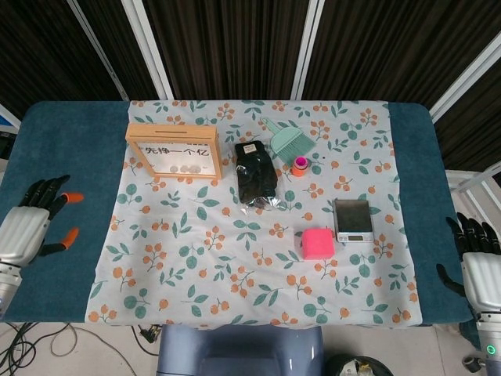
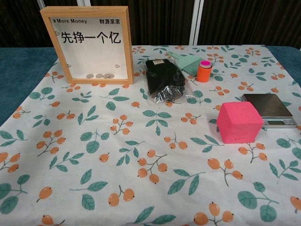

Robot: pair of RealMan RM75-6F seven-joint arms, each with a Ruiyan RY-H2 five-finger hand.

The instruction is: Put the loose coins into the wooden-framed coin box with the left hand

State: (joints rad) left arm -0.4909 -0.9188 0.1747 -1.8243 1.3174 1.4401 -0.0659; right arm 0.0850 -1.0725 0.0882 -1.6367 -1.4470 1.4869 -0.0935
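Note:
The wooden-framed coin box (image 1: 174, 150) (image 2: 87, 44) stands upright at the back left of the floral cloth, with Chinese lettering on its clear front. Several coins (image 2: 99, 76) (image 1: 186, 167) lie inside at its bottom. I see no loose coins on the cloth. My left hand (image 1: 33, 226) hangs over the blue table edge at far left, well away from the box, fingers spread and holding nothing. At the far right edge my right hand (image 1: 476, 262) also hangs with fingers apart and nothing in it. Neither hand shows in the chest view.
A black pouch (image 1: 256, 174) lies right of the box. Behind it are a green brush (image 1: 290, 141) and a small orange pot (image 1: 300, 166). A pink cube (image 1: 318, 243) sits beside a small scale (image 1: 353, 219) on the right.

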